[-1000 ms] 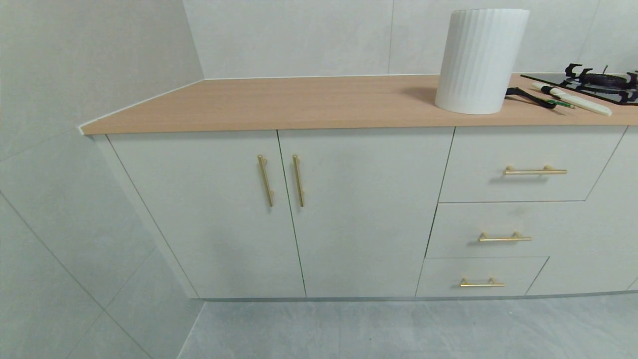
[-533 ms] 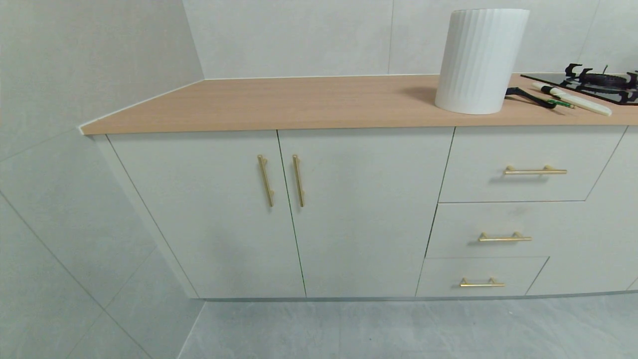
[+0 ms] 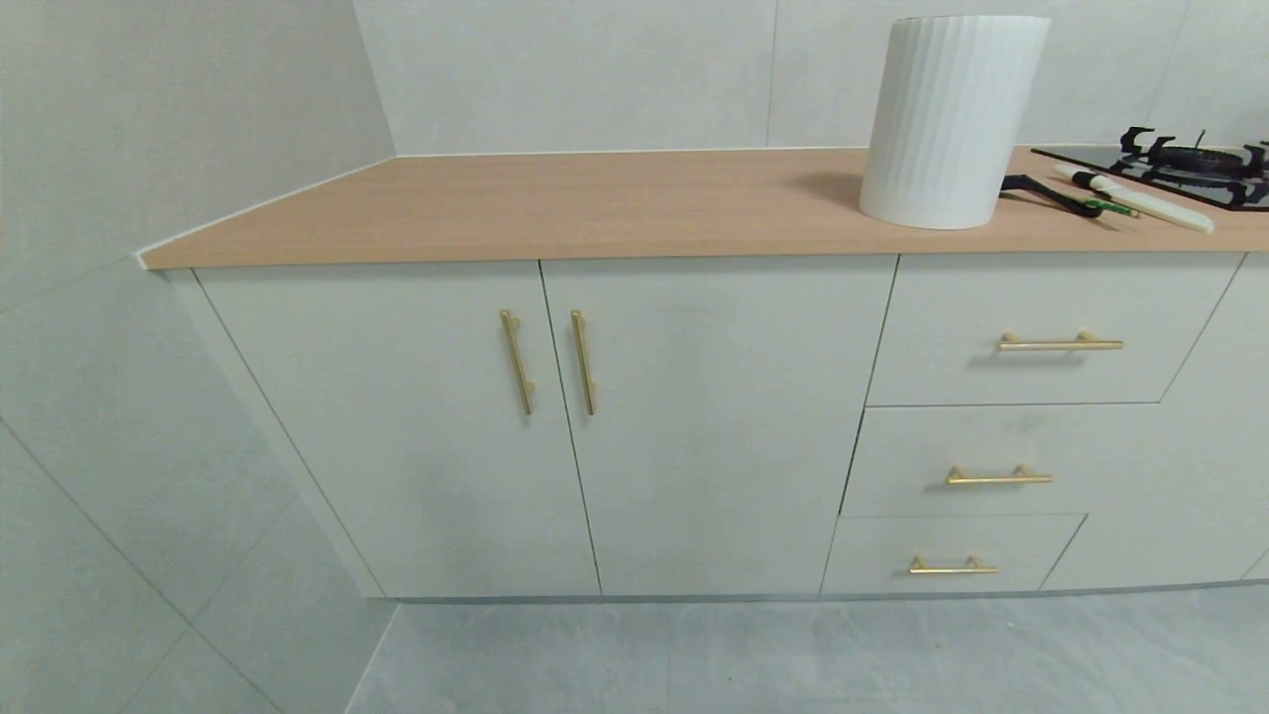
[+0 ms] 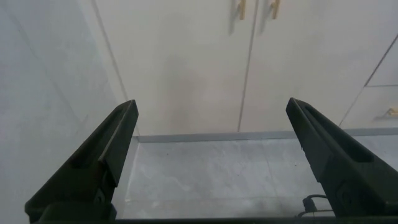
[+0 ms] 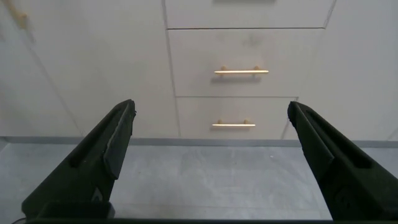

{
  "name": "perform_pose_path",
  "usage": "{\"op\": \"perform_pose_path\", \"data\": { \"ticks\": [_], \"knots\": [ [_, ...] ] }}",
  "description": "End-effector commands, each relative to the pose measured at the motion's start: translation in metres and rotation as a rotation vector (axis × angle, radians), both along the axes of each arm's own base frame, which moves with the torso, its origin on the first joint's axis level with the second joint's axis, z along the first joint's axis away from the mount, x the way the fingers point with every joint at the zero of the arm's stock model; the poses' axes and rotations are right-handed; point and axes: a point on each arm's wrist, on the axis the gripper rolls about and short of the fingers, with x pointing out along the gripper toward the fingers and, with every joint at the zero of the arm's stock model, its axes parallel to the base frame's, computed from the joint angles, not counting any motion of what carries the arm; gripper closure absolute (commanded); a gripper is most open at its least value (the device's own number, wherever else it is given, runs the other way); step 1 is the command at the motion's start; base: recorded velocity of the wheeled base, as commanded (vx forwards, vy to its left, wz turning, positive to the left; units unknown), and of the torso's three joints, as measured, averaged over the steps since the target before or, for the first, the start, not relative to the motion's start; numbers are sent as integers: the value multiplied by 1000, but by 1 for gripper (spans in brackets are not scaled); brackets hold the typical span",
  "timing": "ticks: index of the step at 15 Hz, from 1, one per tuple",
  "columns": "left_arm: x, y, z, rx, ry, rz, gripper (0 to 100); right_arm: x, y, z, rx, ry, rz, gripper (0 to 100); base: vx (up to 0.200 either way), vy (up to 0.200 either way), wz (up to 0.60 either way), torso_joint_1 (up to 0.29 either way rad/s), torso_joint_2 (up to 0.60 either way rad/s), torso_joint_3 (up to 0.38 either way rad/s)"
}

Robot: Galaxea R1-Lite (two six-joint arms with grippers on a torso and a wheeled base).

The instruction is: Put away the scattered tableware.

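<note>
A tall white ribbed container (image 3: 950, 119) stands on the wooden countertop (image 3: 555, 203) toward the right. Just past it lie loose utensils: a black-handled one (image 3: 1051, 191), a thin green one (image 3: 1110, 206) and a long white one (image 3: 1140, 198). My left gripper (image 4: 210, 109) hangs open low over the floor, facing the double cabinet doors (image 4: 249, 62). My right gripper (image 5: 210, 107) is open too, low in front of the drawers (image 5: 242, 62). Nothing is between either pair of fingers.
A black hob (image 3: 1190, 164) sits at the counter's far right. Below are two doors with gold handles (image 3: 516, 362) and three drawers (image 3: 1059, 343). A tiled wall (image 3: 119, 297) closes the left side. Grey floor (image 3: 694, 654) lies in front.
The whole head picture has shifted slightly, so the camera moved. The container and utensils have kept their places on the counter.
</note>
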Motion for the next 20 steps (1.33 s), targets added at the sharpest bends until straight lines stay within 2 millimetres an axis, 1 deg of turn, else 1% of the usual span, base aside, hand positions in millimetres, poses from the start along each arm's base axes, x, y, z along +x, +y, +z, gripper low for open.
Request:
{"op": "perform_pose_path", "data": {
  "ticks": [1,11,20],
  "knots": [
    [0,0,0,-1,2,1,0,0,0,0,0,1,1,0,0,-200,0,2,-2,-7],
    [0,0,0,-2,0,1,0,0,0,0,0,1,1,0,0,-200,0,3,0,1],
    [0,0,0,-2,2,1,0,0,0,0,0,1,1,0,0,0,0,0,0,0]
  ]
}}
